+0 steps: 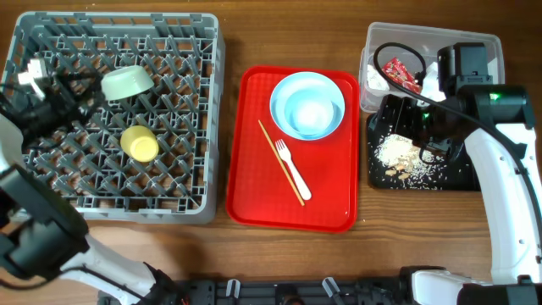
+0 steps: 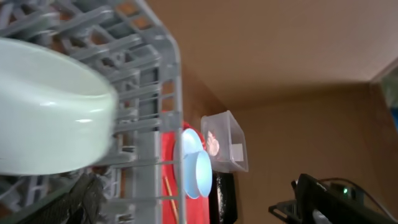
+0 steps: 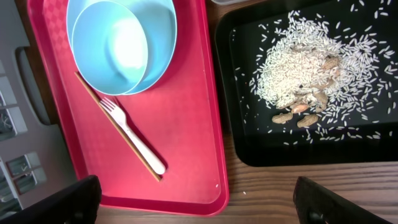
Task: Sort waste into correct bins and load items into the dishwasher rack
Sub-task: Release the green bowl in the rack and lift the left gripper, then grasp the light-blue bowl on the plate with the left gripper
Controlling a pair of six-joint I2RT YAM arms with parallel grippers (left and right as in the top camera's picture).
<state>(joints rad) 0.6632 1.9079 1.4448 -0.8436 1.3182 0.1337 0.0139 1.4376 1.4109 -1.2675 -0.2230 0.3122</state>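
Over the right edge of the flat red plastic tray (image 3: 186, 93), your right fingers (image 3: 62, 199) hang spread wide, empty. Your left fingers (image 1: 83, 91) sit beside the light green round bowl (image 1: 127, 82), tilted in the large grey pegged plastic rack (image 1: 169, 169); they are open, empty.

bowl (image 1: 127, 82), cup (image 1: 140, 143) in rack (image 1: 110, 19) | bowl (image 1: 309, 113) nested on plate (image 1: 288, 85) | wrapper (image 1: 401, 74), tissue (image 1: 430, 79) — clear tub (image 1: 423, 27) | rice (image 1: 406, 157) — black tray (image 1: 457, 180)
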